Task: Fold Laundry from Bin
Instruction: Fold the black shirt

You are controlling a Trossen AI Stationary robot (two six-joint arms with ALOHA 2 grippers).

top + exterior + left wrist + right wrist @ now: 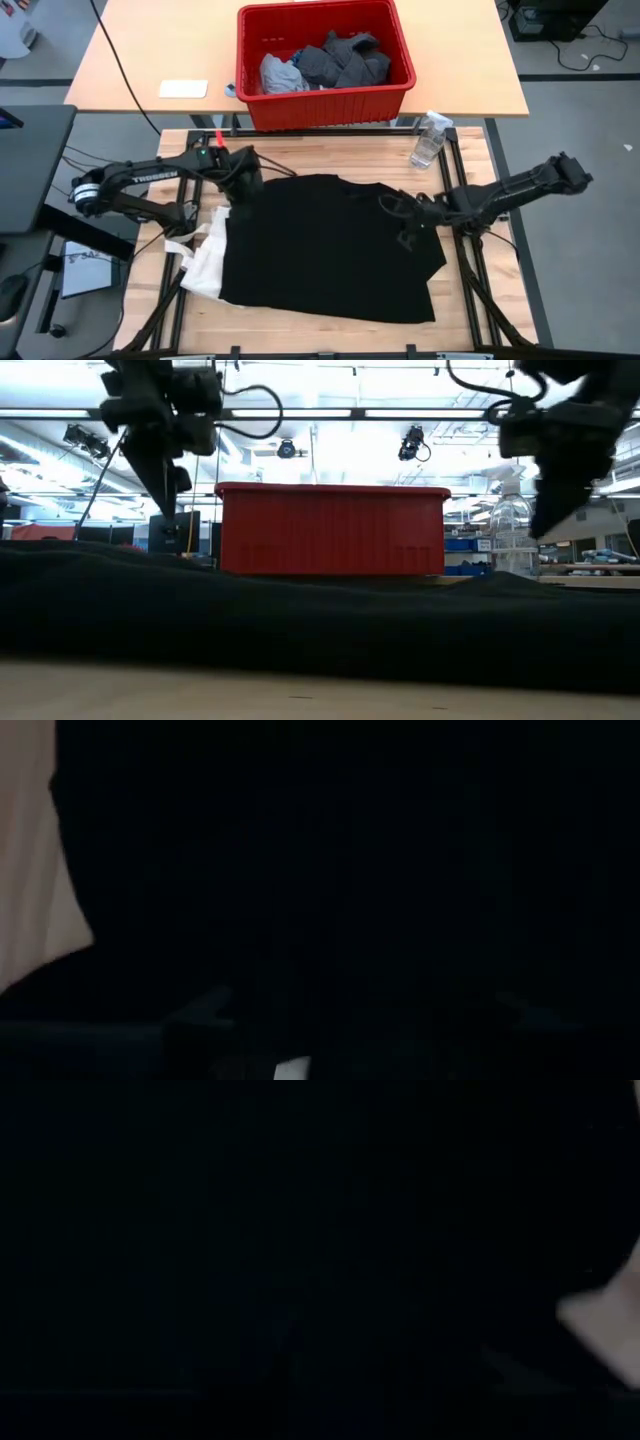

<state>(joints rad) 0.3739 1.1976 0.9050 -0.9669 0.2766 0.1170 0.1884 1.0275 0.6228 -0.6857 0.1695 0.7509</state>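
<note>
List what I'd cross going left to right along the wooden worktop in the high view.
Left pincer at the shirt's upper-left corner → cream tote bag → black T-shirt → right pincer over the shirt's right side.

The black T-shirt (pixel 320 250) covers most of the near desk (pixel 470 290), so bare wood shows only around the edges. On the left, a cream tote bag (pixel 208 262) pokes out from under the shirt. The left tool (pixel 243 190) sits low at the shirt's far-left corner and the right tool (pixel 408 232) low over its right edge, leaving the shirt's middle open between them. A clear plastic bottle (pixel 428 140) stands at the far right corner. Beyond it the red bin (pixel 325 105) blocks the middle of the far desk, heaped with laundry (pixel 325 62).
</note>
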